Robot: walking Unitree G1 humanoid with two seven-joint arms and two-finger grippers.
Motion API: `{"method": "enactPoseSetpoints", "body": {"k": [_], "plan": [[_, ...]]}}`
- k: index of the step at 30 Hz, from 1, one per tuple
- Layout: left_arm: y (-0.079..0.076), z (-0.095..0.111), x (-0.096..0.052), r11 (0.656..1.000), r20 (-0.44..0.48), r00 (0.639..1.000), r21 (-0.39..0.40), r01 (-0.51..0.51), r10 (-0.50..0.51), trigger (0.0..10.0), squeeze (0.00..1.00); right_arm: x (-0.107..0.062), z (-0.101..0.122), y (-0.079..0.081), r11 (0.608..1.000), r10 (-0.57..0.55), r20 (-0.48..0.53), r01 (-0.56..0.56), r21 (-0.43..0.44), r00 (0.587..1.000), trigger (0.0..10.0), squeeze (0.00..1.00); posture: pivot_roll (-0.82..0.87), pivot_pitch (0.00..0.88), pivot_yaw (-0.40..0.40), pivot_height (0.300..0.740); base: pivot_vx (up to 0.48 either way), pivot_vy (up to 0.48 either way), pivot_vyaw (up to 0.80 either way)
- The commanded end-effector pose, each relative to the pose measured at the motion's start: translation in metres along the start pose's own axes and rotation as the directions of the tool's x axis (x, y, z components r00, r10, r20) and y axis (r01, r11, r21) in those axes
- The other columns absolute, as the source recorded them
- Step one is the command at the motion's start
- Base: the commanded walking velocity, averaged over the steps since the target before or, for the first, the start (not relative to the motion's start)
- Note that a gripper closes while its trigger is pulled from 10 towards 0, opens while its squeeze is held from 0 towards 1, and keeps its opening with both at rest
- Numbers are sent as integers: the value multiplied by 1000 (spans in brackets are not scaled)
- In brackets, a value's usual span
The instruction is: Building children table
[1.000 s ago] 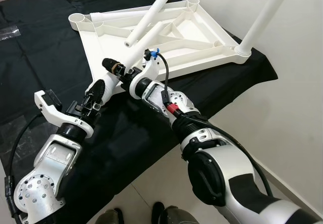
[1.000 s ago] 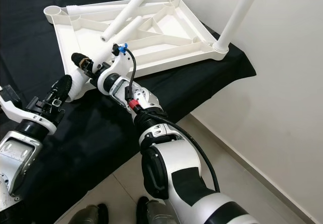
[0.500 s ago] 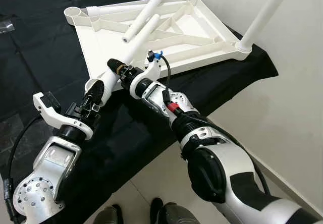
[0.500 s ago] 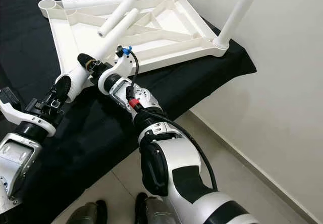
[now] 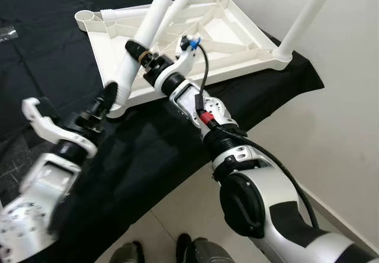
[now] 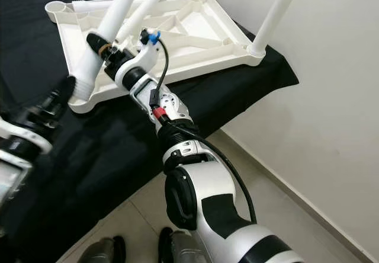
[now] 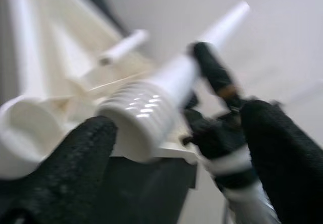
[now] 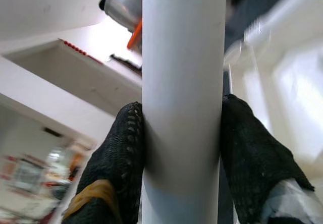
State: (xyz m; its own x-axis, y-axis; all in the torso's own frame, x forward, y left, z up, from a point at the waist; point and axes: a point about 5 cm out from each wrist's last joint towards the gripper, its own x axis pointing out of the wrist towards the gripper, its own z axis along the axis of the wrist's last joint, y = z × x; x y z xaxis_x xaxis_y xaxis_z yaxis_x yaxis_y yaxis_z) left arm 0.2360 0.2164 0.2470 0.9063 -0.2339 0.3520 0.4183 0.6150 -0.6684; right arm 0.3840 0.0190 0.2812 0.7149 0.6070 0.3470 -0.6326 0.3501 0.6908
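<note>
Left eye view: white tabletop [image 5: 195, 44] lies underside up on a black cloth [image 5: 148, 150] over the counter, ribs and corner sockets showing. One leg [image 5: 305, 17] already stands upright in the far right corner socket. A second white table leg [image 5: 142, 44] is held tilted, its lower threaded end just above the near corner socket [image 5: 115, 110]. Right pincer [image 5: 141, 51] is clamped round this leg partway up. Left pincer [image 5: 106, 100] sits at the leg's lower end; arm blurred. A third loose leg [image 5: 183, 2] leans over the tabletop behind.

Right eye view: same layout; shoes [image 6: 106, 251] on tiled floor [image 6: 284, 215] at bottom edge.

Left wrist view: black fingers [image 7: 75, 163] spread either side of the leg's ribbed end, not touching it; socket close beside.

Right wrist view: both black fingers [image 8: 126, 148] pressed against the leg's smooth shaft.
</note>
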Motion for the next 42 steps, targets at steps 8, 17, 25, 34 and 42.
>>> {"method": "enactPoseSetpoints", "body": {"k": [8, 17, 25, 34, 42], "plan": [[-20, 21, -14, 971, -67, 984, 164, 176, -167, 10000, 1000, -19, 32, -17, 946, -57, 154, 103, -307, 986, 0, 0, 110, 83, -94, 740, 0, 0, 0], [-52, 65, 39, 768, -221, 934, 531, 358, -282, 10000, 0, -56, 46, 7, 600, 229, -122, -239, -764, 966, 0, 0, 69, 40, -60, 740, 0, 0, 0], [-83, 44, 69, 592, -422, 807, 549, 590, -414, 10000, 0, -72, 21, 12, 455, 251, -305, -391, -800, 918, 0, 0, 63, 30, -54, 740, 0, 0, 0], [-84, 36, 86, 490, -526, 751, 570, 660, -399, 10000, 0, -80, 9, 13, 458, 222, -323, -391, -799, 920, 0, 0, 54, 28, -38, 740, 0, 0, 0], [-78, 39, 101, 441, -493, 801, 668, 599, -341, 0, 0, -90, 5, 11, 466, 188, -321, -372, -803, 928, 0, 0, 50, 30, -32, 740, 0, 0, 0]]}}
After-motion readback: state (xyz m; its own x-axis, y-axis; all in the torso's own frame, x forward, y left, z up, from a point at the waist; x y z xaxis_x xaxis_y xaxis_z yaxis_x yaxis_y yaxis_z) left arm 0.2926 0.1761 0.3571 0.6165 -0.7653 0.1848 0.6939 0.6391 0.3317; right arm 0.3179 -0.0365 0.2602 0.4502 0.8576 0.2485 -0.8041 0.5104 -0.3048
